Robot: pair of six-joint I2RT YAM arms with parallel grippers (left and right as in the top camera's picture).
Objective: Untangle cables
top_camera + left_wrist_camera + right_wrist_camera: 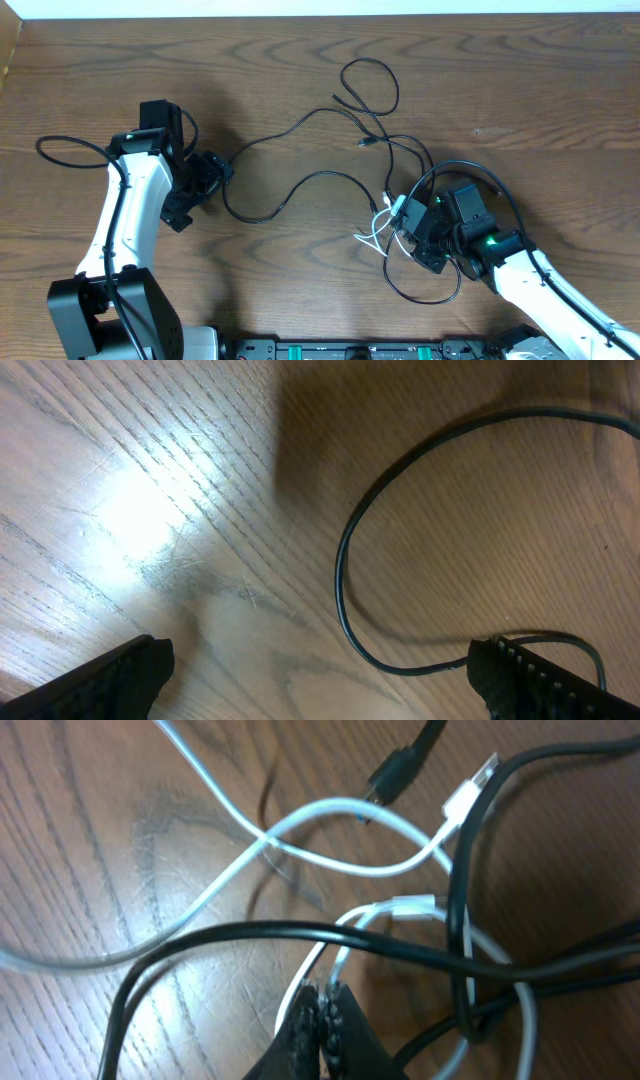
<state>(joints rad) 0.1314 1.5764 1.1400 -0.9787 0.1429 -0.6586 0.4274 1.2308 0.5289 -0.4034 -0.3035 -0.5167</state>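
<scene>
The cables are a tangle of thin black and white cords (400,215) right of the table's middle. One black cable (300,185) runs left from it in long loops. My left gripper (212,195) stands wide open at the end of that loop. In the left wrist view the black cable (345,570) curves past the right finger (540,680), and nothing lies between the fingers of the left gripper (325,680). My right gripper (405,225) sits on the tangle. In the right wrist view that gripper (325,1005) is shut beside a white cable (345,955), and a black cable (250,932) crosses just ahead of it.
A black plug (395,770) and a white plug (470,785) lie beyond the tangle. A black loop with a plug end (368,85) reaches toward the back of the wooden table (520,90). The arm's own thick black lead (60,150) arcs at far left.
</scene>
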